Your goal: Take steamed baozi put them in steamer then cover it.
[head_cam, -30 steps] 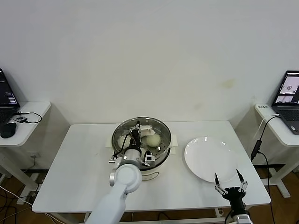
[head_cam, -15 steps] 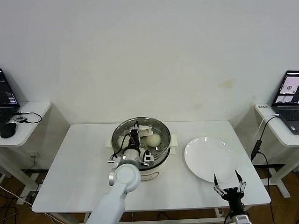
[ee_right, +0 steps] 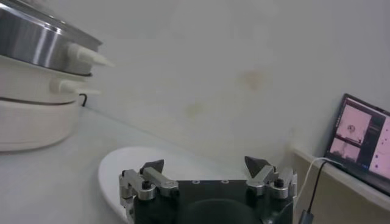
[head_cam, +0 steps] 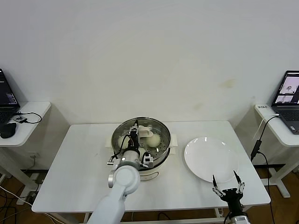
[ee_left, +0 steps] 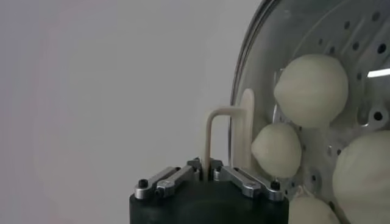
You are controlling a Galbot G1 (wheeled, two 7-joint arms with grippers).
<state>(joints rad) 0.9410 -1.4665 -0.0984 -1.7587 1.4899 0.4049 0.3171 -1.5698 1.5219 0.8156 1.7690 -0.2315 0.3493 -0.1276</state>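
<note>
The steamer [head_cam: 141, 144] stands mid-table on its white base. Several cream-white baozi lie inside on the perforated tray; some show in the head view [head_cam: 153, 139], and four show in the left wrist view [ee_left: 311, 90], seen through a glass lid [ee_left: 244, 79] with a metal rim. My left gripper [head_cam: 134, 136] is over the steamer. In the left wrist view it [ee_left: 205, 165] is opening around the lid's cream arched handle [ee_left: 210, 131]. My right gripper [head_cam: 228, 185] is open and empty at the table's front right, beside the white plate [head_cam: 210, 158].
The empty white plate [ee_right: 116, 170] lies right of the steamer [ee_right: 36, 36]. Side desks with laptops stand at far left [head_cam: 7, 98] and far right [head_cam: 287, 93]. A cable [head_cam: 259, 140] hangs off the right desk.
My right gripper has drawn back a little toward the table's front edge. My left gripper has stayed at the lid handle over the steamer, shifting only slightly.
</note>
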